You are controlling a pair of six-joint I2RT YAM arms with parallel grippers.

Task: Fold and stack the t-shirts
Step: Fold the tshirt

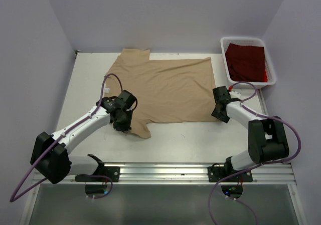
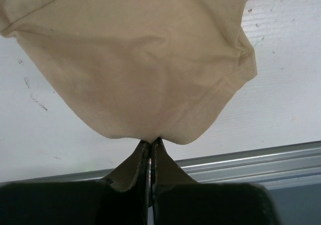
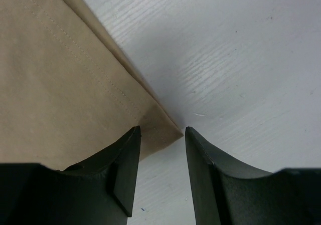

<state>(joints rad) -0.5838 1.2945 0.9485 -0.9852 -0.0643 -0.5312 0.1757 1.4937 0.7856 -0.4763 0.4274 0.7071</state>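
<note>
While the tan shirt [image 1: 170,87] lies spread mid-table and the red shirt [image 1: 246,62] sits in the bin [image 1: 225,59], top view hides both fingertips. Left wrist: left gripper [image 2: 151,144] clamped on the sleeve edge, thin bite, may slip. Right wrist: right gripper [image 3: 163,135] parted astride the hem corner, holding nothing; could close on bare table [image 3: 241,59]. Layer count unclear.

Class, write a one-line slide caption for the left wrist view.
Left gripper shut on the edge of the tan t-shirt over the white table.
</note>
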